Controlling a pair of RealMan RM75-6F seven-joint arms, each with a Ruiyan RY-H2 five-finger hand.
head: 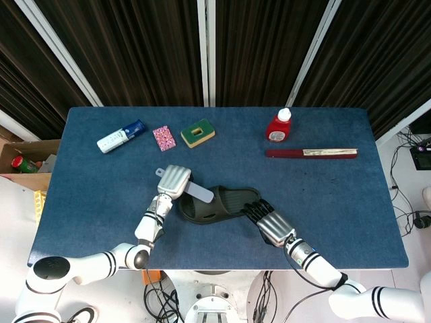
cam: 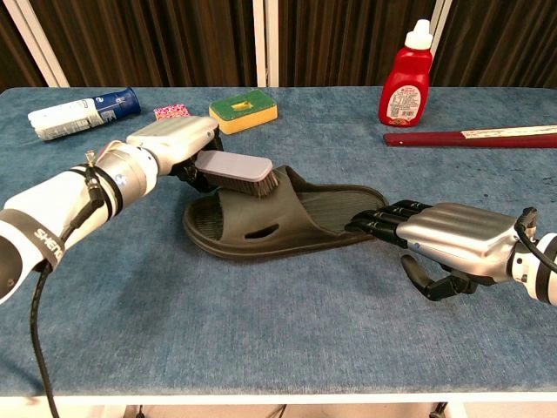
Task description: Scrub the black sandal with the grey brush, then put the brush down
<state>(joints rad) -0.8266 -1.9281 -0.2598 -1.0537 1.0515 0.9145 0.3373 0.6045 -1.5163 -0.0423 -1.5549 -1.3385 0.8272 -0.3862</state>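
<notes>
The black sandal (cam: 287,219) lies flat in the middle of the blue table, toe to the left; in the head view the sandal (head: 219,204) sits near the front centre. My left hand (cam: 170,142) grips the handle of the grey brush (cam: 237,171), whose bristles face down onto the sandal's strap. From above, the left hand (head: 174,181) holds the brush (head: 200,194) over the toe end. My right hand (cam: 448,235) lies flat with its fingers pressing on the sandal's heel, and appears again as the right hand (head: 273,224) in the head view.
At the back stand a red bottle (cam: 406,77), a dark red stick (cam: 470,136), a green-and-yellow sponge (cam: 243,111), a small pink packet (cam: 171,111) and a white-and-blue tube (cam: 83,112). A cardboard box (head: 23,156) sits off the table's left edge.
</notes>
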